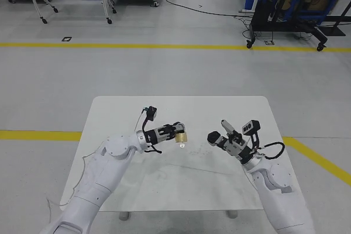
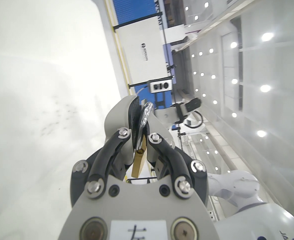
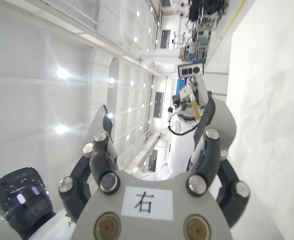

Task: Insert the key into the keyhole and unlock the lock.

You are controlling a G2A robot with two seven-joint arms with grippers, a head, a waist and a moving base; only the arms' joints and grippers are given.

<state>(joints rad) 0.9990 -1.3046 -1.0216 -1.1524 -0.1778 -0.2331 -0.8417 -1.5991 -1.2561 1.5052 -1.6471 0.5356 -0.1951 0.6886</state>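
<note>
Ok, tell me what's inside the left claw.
The left claw is shut on the brass lock, its pads pinching the silver shackle. The pads cover part of the shackle, and the keyhole cannot be made out.

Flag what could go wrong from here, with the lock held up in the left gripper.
1. The lock is pinched in the left gripper above the table; a sideways push as it is lowered could twist it or make it slip and drop.
2. The right gripper is open and empty, facing the lock; moving in like this could bump the lock.
</note>
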